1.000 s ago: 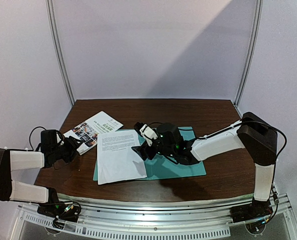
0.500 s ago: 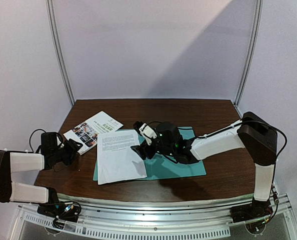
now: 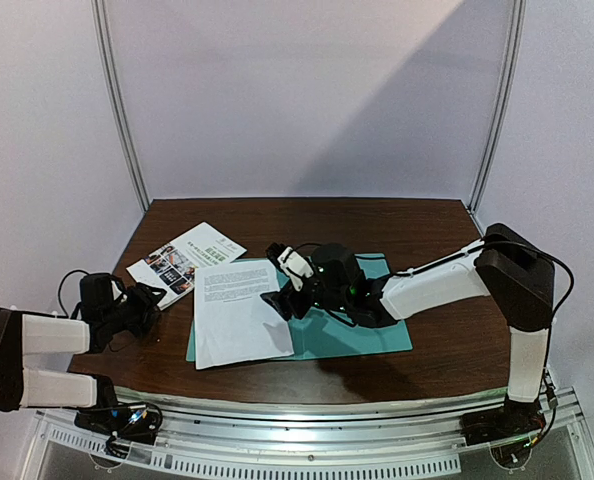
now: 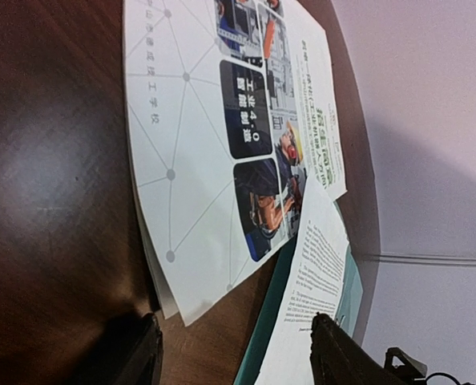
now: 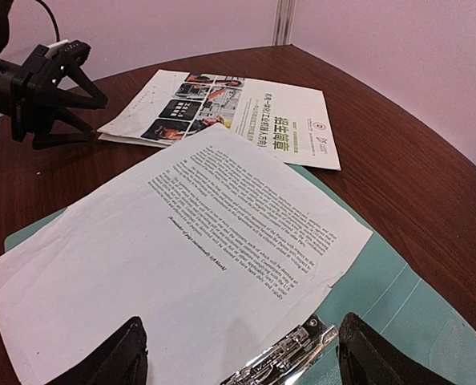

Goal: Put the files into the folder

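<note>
The teal folder (image 3: 362, 335) lies open and flat mid-table. A white text sheet (image 3: 235, 310) rests on its left half, hanging over the near-left edge. My right gripper (image 3: 285, 283) hovers open above that sheet's right edge. In the right wrist view the folder's metal clip (image 5: 290, 361) lies between the open fingers on the paper's (image 5: 190, 241) edge. The colourful sheet (image 3: 187, 258) lies on bare wood at the far left. My left gripper (image 3: 149, 297) stands open just short of its near corner. In the left wrist view that corner (image 4: 190, 297) is ahead of the empty jaws.
The table's left edge (image 3: 97, 340) runs right beside the left arm. Grey booth walls and two metal poles (image 3: 122, 110) close in the back. In the right wrist view the left gripper (image 5: 94, 119) shows at the far left, beside the colourful sheet (image 5: 238, 112).
The left gripper has drawn back a little toward the near-left, away from the colourful sheet. The right arm and the sheets have hardly moved.
</note>
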You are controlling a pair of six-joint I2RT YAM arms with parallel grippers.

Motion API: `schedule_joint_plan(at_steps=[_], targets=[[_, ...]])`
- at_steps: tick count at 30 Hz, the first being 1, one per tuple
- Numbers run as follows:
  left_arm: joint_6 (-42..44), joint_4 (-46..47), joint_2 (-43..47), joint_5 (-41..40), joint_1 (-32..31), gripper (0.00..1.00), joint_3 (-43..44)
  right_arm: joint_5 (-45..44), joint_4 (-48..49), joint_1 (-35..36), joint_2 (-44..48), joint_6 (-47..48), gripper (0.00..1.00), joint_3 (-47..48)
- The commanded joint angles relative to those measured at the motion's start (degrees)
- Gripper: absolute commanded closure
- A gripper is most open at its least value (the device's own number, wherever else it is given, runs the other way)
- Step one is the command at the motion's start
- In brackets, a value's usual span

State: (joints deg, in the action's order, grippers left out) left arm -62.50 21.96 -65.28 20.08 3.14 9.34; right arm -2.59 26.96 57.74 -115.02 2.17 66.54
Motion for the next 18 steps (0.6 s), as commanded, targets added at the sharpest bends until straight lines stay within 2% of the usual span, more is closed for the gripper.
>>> schedule_joint_plan(at_steps=[1,18], targets=[[-1.94,4.02,-0.60,1.03,0.55,0.37,-0.81,0.65,-1.03,0.25,-0.56,-0.67,0.19,1.48],[-2.18,6.35,-3.51,0.37,0.55,0.37,-1.16,0.74,-1.43,0.15,-0.52,-0.68,0.19,1.48]])
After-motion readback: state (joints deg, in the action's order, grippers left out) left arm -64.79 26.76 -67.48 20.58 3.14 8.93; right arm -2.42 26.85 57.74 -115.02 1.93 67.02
